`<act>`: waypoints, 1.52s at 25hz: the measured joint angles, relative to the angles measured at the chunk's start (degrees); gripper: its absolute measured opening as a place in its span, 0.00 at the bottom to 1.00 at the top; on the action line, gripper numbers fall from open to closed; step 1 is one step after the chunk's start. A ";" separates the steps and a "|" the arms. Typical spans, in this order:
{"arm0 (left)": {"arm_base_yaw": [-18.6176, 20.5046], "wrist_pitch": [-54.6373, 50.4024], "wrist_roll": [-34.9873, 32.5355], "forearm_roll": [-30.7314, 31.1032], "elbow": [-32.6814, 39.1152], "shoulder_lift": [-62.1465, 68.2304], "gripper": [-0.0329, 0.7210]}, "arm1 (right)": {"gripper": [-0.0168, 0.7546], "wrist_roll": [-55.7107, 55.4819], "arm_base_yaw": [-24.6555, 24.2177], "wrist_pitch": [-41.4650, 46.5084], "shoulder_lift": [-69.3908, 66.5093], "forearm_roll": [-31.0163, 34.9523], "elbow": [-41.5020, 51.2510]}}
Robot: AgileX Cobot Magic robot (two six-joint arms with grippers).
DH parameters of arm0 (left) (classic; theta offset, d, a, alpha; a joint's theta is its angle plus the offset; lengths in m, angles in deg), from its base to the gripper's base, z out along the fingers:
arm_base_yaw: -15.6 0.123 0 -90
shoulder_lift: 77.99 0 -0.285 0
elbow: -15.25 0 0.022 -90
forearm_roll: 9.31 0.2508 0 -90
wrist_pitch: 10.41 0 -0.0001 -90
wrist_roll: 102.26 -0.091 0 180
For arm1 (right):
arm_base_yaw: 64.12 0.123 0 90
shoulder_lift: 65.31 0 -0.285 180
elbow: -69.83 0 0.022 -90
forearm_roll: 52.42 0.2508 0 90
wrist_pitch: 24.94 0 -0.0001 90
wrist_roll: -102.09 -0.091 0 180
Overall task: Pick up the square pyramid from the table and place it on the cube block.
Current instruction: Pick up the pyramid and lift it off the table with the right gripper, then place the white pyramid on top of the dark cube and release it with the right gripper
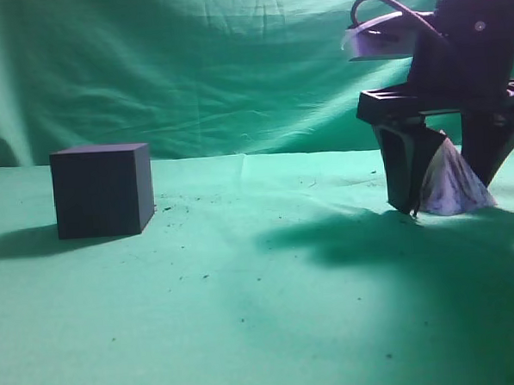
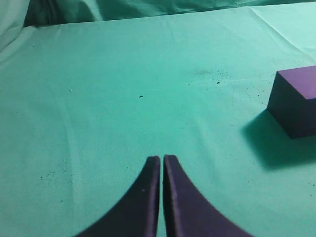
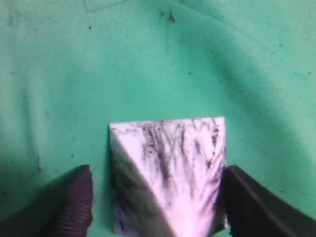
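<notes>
The square pyramid, white with dark purple-grey streaks, stands on the green table at the right. My right gripper is lowered around it, open, with one finger on each side. In the right wrist view the pyramid sits between the fingers: a gap shows at the left finger, and the right finger is at its edge. The dark cube block stands at the far left, and at the right edge in the left wrist view. My left gripper is shut and empty above bare cloth, left of the cube.
A wrinkled green cloth backdrop hangs behind the table. Dark specks lie on the cloth between cube and pyramid. The right arm casts a broad shadow over the table's right half.
</notes>
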 joint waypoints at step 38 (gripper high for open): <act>0.00 0.00 0.00 0.00 0.00 0.00 0.04 | 0.51 -0.07 29.06 30.33 -11.19 0.90 -48.20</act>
